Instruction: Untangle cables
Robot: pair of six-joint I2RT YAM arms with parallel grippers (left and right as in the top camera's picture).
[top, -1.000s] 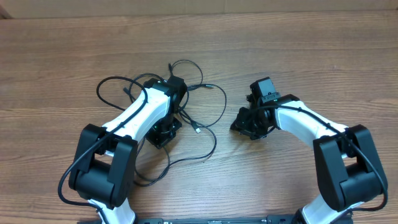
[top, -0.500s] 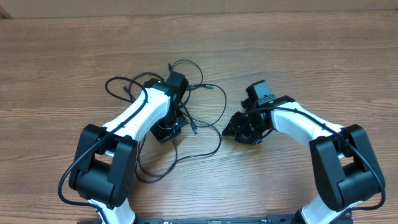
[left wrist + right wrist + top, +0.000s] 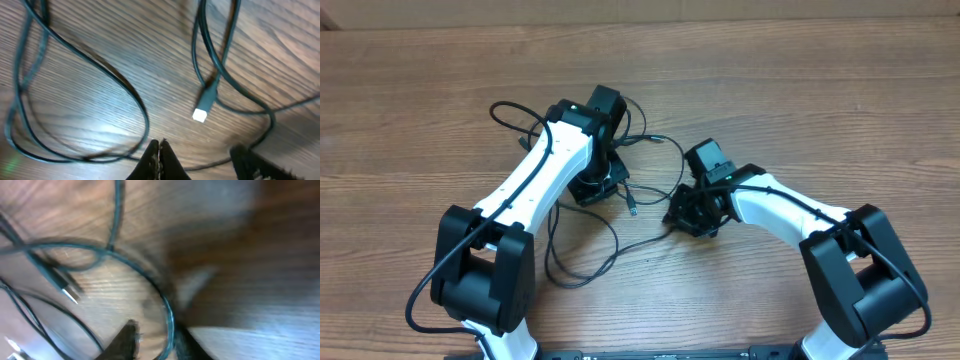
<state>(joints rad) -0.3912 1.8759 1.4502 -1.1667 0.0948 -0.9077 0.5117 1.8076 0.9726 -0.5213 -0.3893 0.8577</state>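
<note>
Thin black cables [image 3: 650,140] lie in tangled loops across the wooden table, from the far left loop [image 3: 500,108] to a low loop [image 3: 582,270]. A silver plug tip [image 3: 633,208] lies between the arms; it also shows in the left wrist view [image 3: 200,115] and the right wrist view [image 3: 70,290]. My left gripper [image 3: 595,190] is above the tangle, its jaws [image 3: 159,149] shut and empty. My right gripper [image 3: 678,215] is at the tangle's right edge, open [image 3: 155,340], with a cable strand [image 3: 167,315] between its fingers. The right wrist view is blurred.
Bare wooden table [image 3: 800,110] extends to the far side and to the right of the cables. A dark object [image 3: 245,160] shows at the bottom right of the left wrist view; I cannot tell what it is.
My left gripper moved away and a little right, dragging the cable loops with it. My right gripper moved left, up to the tangle's right edge.
</note>
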